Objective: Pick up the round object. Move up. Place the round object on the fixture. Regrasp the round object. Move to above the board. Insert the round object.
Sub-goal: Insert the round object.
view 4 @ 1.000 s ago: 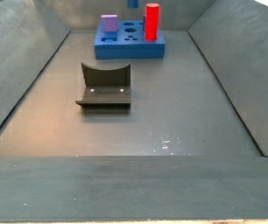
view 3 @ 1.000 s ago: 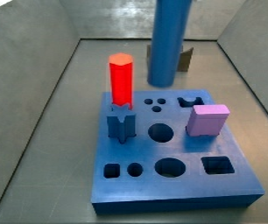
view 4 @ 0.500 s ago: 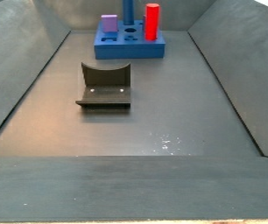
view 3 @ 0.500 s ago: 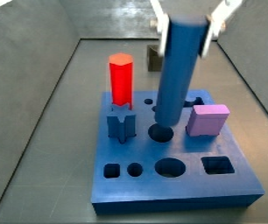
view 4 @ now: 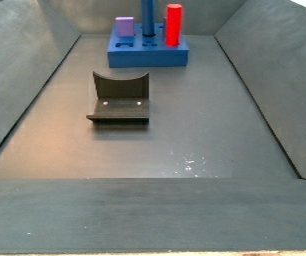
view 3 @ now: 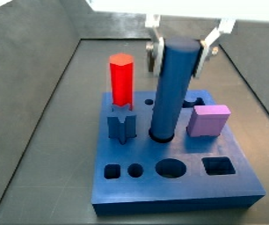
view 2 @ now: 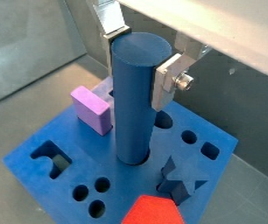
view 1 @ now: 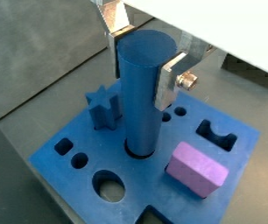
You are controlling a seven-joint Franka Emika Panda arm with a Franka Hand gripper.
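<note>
The round object, a long dark blue cylinder (view 3: 170,92), stands upright with its lower end in a round hole of the blue board (view 3: 178,180). My gripper (view 3: 182,46) is shut on its top end, one silver finger on each side. Both wrist views show the cylinder (view 1: 143,101) (view 2: 130,105) between the fingers (view 1: 169,80) (view 2: 168,79), going down into the board (view 1: 89,157) (view 2: 54,179). In a side view the cylinder (view 4: 148,15) rises from the board (view 4: 149,55) at the far end. The fixture (view 4: 120,98) stands on the floor, apart from the board.
A red hexagonal peg (view 3: 121,79) stands at the board's left, with a short blue star peg (view 3: 121,125) in front of it. A pink oblong block sits just right of the cylinder. Grey walls enclose the floor (view 4: 156,150).
The gripper has come down with the cylinder. Its lower end went from above the board down into the round hole.
</note>
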